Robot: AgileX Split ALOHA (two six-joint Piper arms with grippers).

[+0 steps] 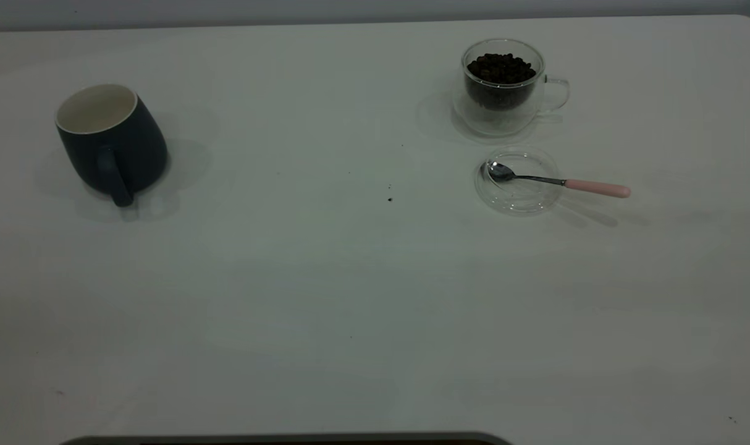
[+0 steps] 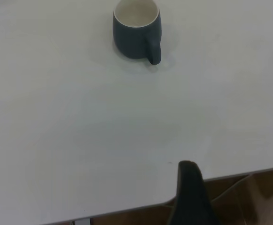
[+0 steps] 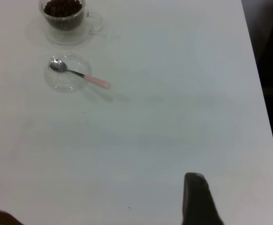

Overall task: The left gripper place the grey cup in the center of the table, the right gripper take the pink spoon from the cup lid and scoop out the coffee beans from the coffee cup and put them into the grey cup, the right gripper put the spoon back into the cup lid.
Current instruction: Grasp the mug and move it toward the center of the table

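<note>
Resting well apart from left gripper (image 2: 189,194), grey cup (image 1: 112,142), upright

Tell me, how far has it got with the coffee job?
Nothing looks done yet. The grey cup stands empty at the table's left, not the centre. The spoon lies on the lid, the beans fill the glass cup. Nothing is held, so every step remains.

Wide bare surface (image 1: 325,296) between mug (image 1: 112,143) and lid (image 1: 518,182); open passage there. Glass cup (image 1: 505,86) stands near lid, behind it, with narrow gap. Spoon (image 1: 557,181) handle overhangs lid rim on side away from mug, free room around it.
</note>
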